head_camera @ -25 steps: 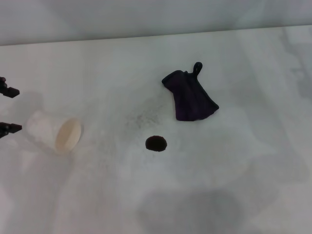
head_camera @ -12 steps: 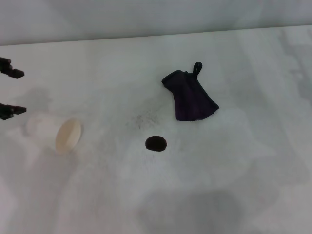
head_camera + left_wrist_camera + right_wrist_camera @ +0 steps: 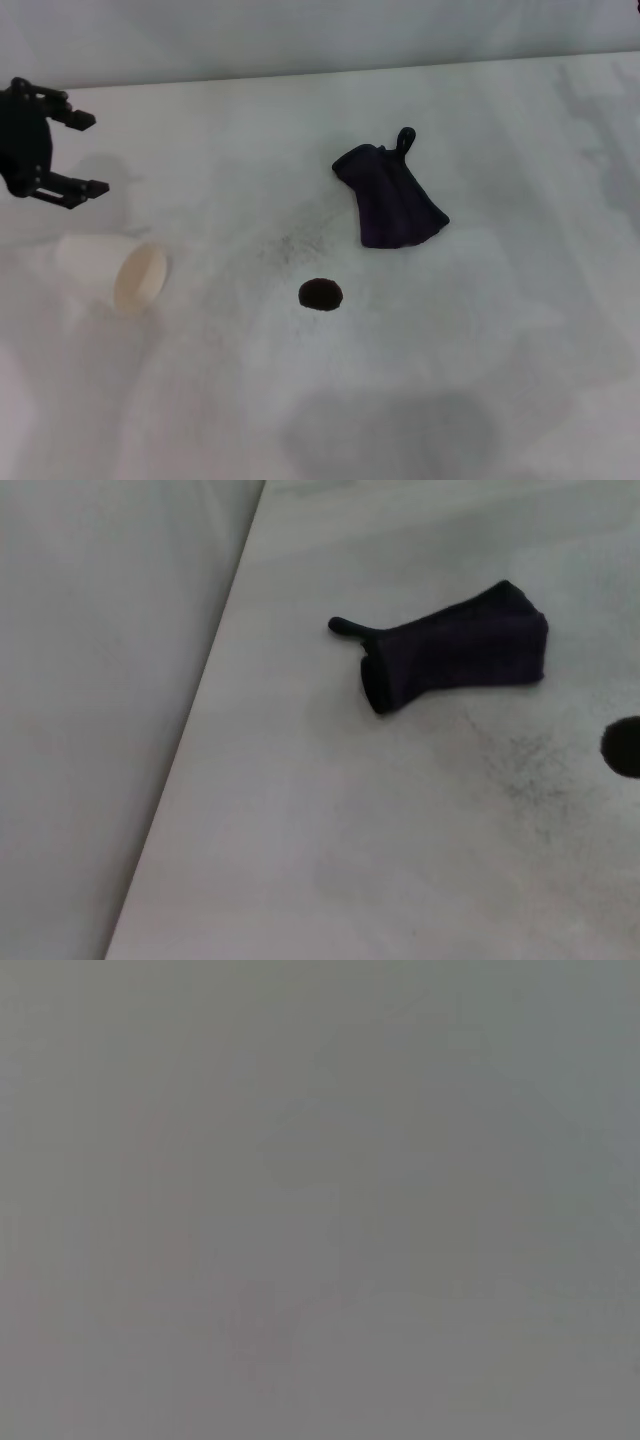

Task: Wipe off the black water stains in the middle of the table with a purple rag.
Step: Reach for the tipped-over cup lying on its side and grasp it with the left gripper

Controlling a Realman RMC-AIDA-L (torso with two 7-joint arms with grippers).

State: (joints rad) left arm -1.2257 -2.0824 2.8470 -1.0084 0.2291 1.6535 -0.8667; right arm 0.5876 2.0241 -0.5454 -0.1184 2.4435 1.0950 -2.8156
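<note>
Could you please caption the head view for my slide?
Open left gripper hovers above a tipped paper cup; purple rag lies beyond the black stain.

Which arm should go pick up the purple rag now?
Left, probably. The left tool hangs open over the table beyond the tipped paper cup, facing the purple rag, which lies untouched beyond the black water stain. The right tool is not in view.

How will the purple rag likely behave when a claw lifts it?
The purple rag lies crumpled in soft folds on the table, so it is probably floppy and will drape. It looks small and thin, so likely light. Its corner loop may dangle.
</note>
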